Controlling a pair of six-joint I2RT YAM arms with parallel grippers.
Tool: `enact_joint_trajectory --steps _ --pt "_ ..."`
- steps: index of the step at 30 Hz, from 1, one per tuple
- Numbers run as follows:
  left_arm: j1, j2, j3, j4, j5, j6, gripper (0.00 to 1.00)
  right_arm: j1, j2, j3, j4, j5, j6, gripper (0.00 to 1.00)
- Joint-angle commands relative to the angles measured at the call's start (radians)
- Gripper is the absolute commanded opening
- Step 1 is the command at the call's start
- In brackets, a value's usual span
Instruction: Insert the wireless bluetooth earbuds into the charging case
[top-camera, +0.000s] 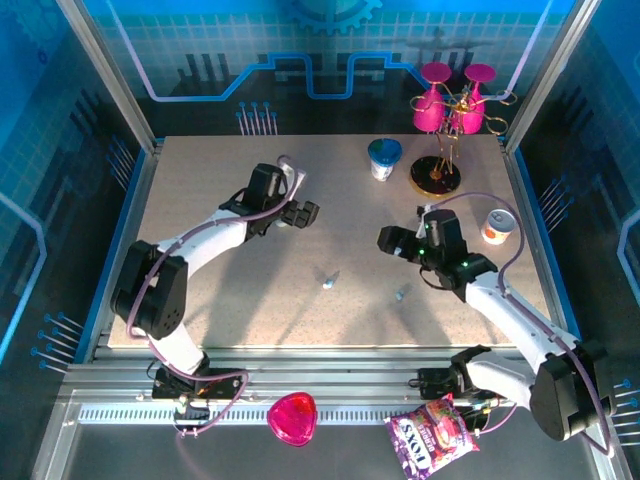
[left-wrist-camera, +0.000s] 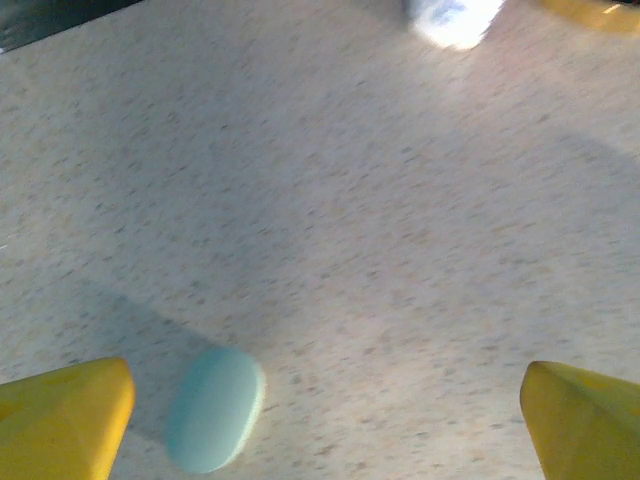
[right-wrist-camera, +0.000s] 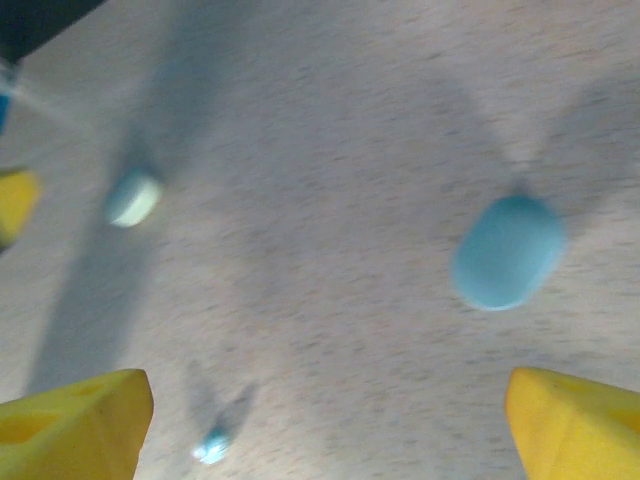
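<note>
Containers: a white cup (top-camera: 385, 160) with a blue lid stands at the far side of the surface (top-camera: 230, 300); the lid is on, contents hidden. A small tub (top-camera: 497, 227) with an orange band stands near the right edge; contents not resolvable. Pale-blue pebble case (left-wrist-camera: 215, 408) lies flat between the left arm's fingers (left-wrist-camera: 60, 420), just beside the one at picture-left, not gripped. Its shell is smooth, with no opening visible. These fingers are spread wide and hold nothing. Right wrist view: a deeper-blue pebble case (right-wrist-camera: 507, 250) lies ahead at picture-right and looks shut, though blurred. A pale pebble shape (right-wrist-camera: 132, 198) lies farther off at picture-left; cannot tell whether it is the same pale case. Earbud (right-wrist-camera: 212, 445): tiny, white with light blue, loose on the bare surface just ahead of the picture-left one of the right arm's fingers (right-wrist-camera: 75, 430). It is outside every case and well apart from the blue one. Right arm's fingers are wide and empty. Top view: two small pale-blue pieces (top-camera: 328, 282) (top-camera: 400, 295) lie apart on the open surface between the arms; too small to tell bud from case.
</note>
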Motion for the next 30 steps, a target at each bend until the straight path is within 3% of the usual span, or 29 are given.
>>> enact_joint_trajectory --steps 1,7,14,23,30 --pt "-0.042 -0.055 -0.078 0.138 0.053 -0.071 0.99 -0.042 0.055 0.015 -0.071 0.145 -0.047 0.91" --pt "-0.100 -0.158 -0.212 0.266 0.044 -0.134 0.99 -0.038 0.215 0.071 -0.044 0.235 -0.068 0.89" --pt "-0.122 -0.207 -0.289 0.278 0.034 -0.162 0.99 0.018 0.415 0.162 -0.027 0.308 -0.069 0.86" --pt "-0.128 -0.199 -0.292 0.281 0.036 -0.161 0.99 0.054 0.618 0.309 -0.064 0.330 -0.045 0.61" --pt "-0.128 -0.190 -0.294 0.285 0.034 -0.157 0.99 0.059 0.672 0.338 -0.085 0.331 -0.049 0.58"
